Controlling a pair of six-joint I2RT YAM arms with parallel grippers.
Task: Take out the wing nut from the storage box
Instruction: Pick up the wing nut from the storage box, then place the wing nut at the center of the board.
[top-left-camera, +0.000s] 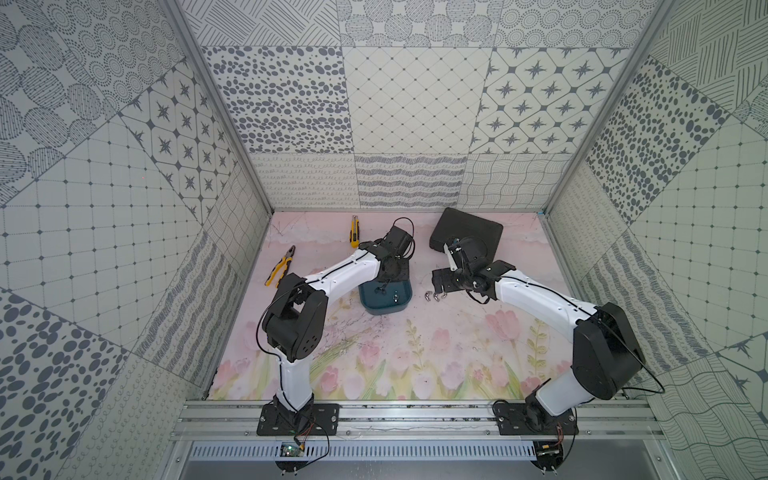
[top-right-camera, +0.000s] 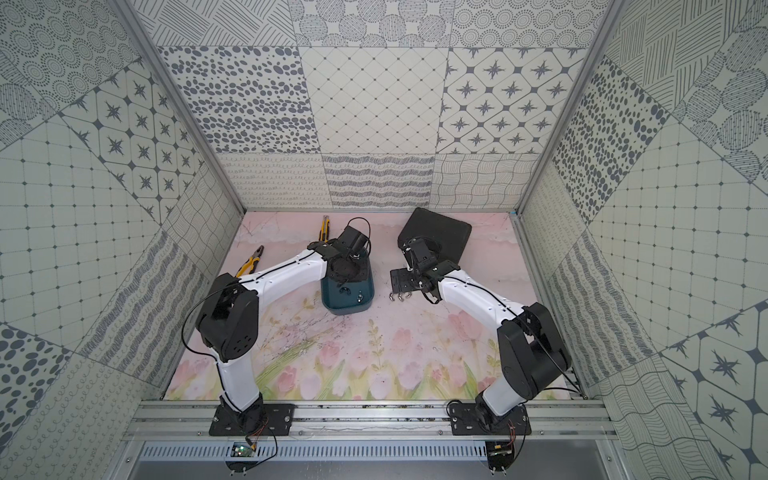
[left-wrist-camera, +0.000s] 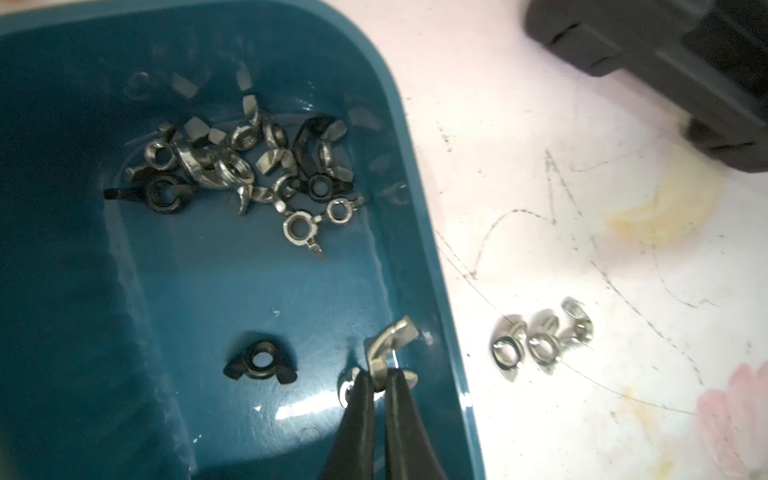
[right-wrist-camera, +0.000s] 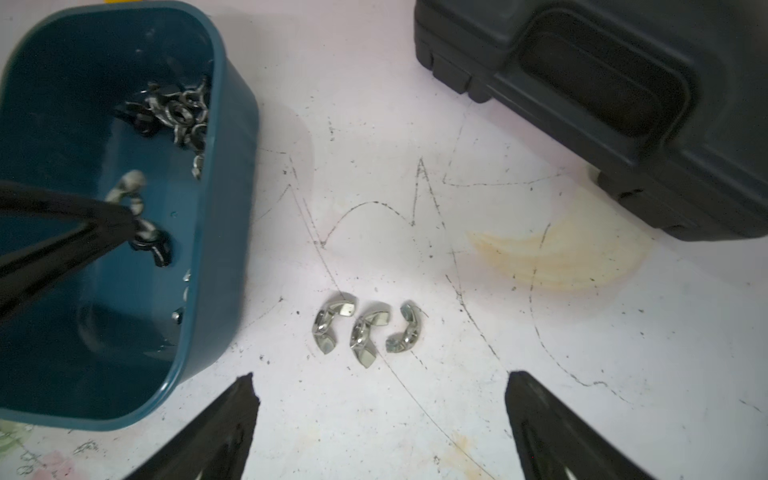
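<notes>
**Left arm closes on a wing nut inside the tub.** The left gripper (left-wrist-camera: 378, 376) has its two black fingers pinched nearly together on a silver wing nut (left-wrist-camera: 385, 345). The grip is inside the storage box (left-wrist-camera: 419, 232), a dark teal tub, close against its side wall, and one wing of the nut juts out past the fingertips. The nut is clear of the tub's floor.

A lone black wing nut (left-wrist-camera: 261, 365) lies just beside the closed tips. Farther ahead of them, a heap of silver and black wing nuts (left-wrist-camera: 249, 166) crowds the tub's far end.

The right gripper (right-wrist-camera: 382, 380) hangs outside the tub, its fingers spread wide with nothing between them. Three loose wing nuts (right-wrist-camera: 361, 328) lie in a tight row on the mat directly ahead of it, and a black case (right-wrist-camera: 582, 83) sits well beyond them.

The mat (top-left-camera: 415, 345) is pale pink with printed tulips, and it is scored with dark scratches and a yellowish stain. Yellow-handled pliers (top-left-camera: 282, 266) and a yellow utility knife (top-left-camera: 354, 230) rest on it, on the left arm's outer side. Grey-and-white patterned panels (top-left-camera: 415, 104) in a metal frame wall in the cell.
</notes>
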